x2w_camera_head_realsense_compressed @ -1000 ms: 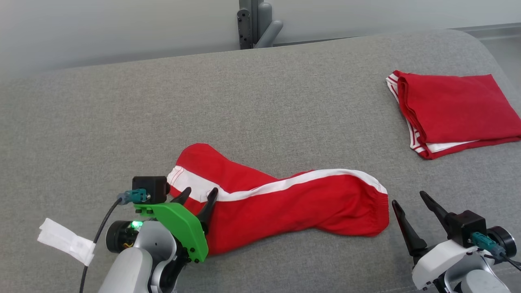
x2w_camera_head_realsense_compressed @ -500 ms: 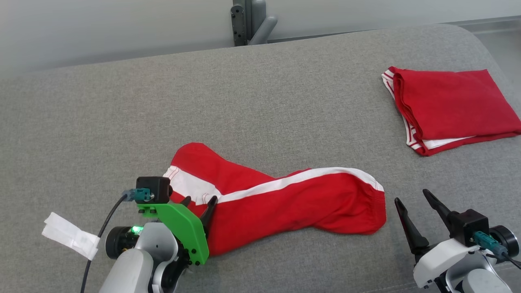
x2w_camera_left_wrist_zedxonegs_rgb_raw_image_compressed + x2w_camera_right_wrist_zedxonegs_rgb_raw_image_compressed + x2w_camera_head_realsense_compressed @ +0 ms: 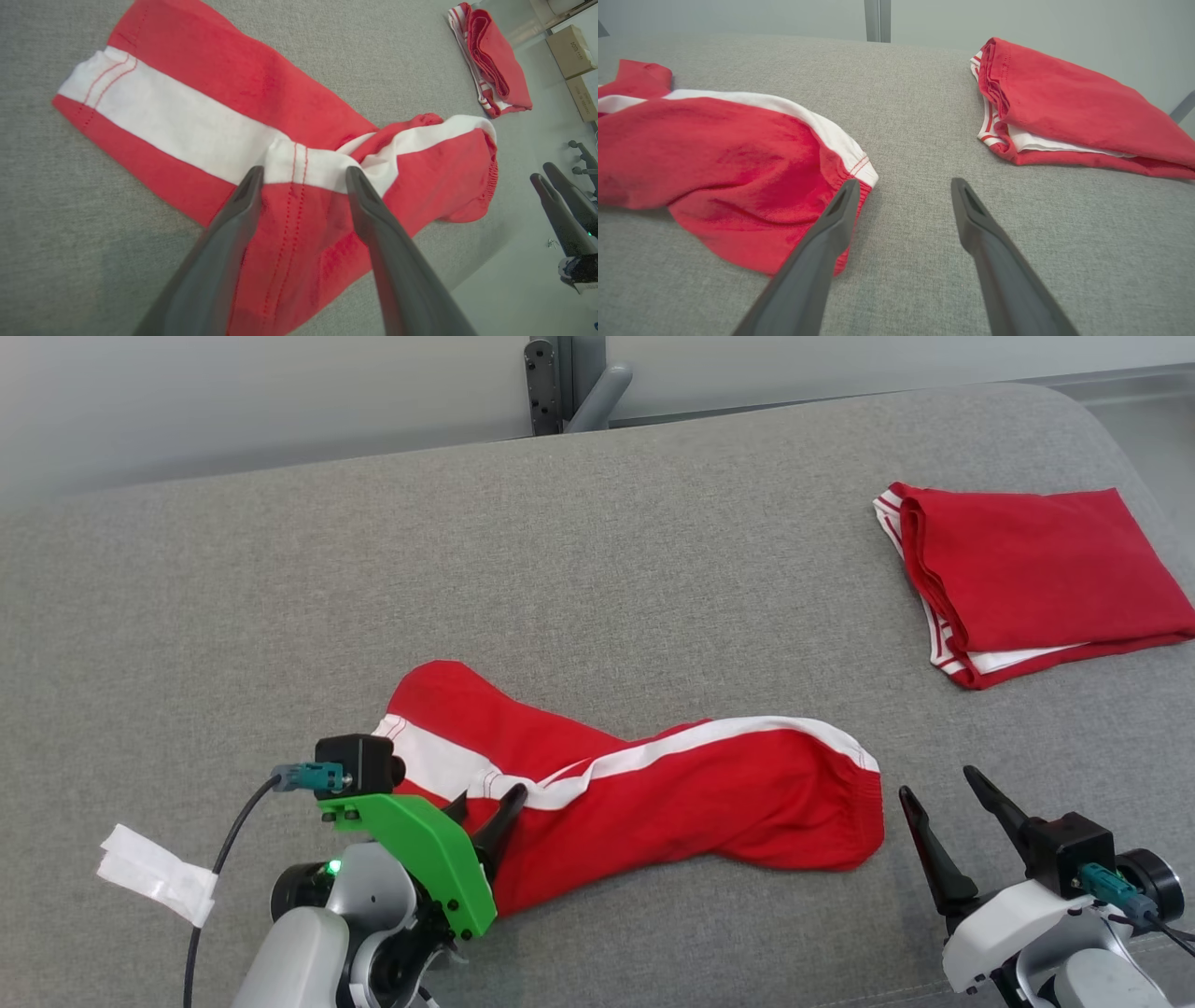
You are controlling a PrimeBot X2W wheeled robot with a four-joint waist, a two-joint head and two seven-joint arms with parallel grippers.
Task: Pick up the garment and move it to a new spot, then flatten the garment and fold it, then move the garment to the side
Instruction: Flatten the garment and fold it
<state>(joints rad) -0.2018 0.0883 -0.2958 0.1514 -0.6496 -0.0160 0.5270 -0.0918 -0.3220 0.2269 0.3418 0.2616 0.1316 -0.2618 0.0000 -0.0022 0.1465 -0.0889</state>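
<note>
Nosed the left gripper (image 3: 490, 793) further right along the garment (image 3: 672, 793) within the last second, and rucked the white stripe (image 3: 177, 121) into a raised ridge between the 2 fingers (image 3: 224, 233). Began drawing those jaws in a little. Apart all the same, straddling the ridge, with cloth between them but no pinch to be seen. Left the right gripper (image 3: 937, 781) where it was: spread wide, empty, just beside the elastic end of the garment, near the front edge of the grey padded surface (image 3: 560, 569). Tilted the head camera slightly as well, so discount the small shift of the whole picture.

Find the garment rumpled and twisted along the front of the surface, hem end at the left, elastic end at the right. Note a 2nd red garment (image 3: 1036, 569), already folded, at the far right edge, well apart.

Reads as the opening grab of step 1: no lift yet, nothing flattened or folded. Expect a clamp on the ridge next. Judge the bite shallow, perhaps 1 layer, so likely to slip or drag rather than raise the cloth. Would help to bring the right gripper onto the elastic end for a 2-point lift.
</note>
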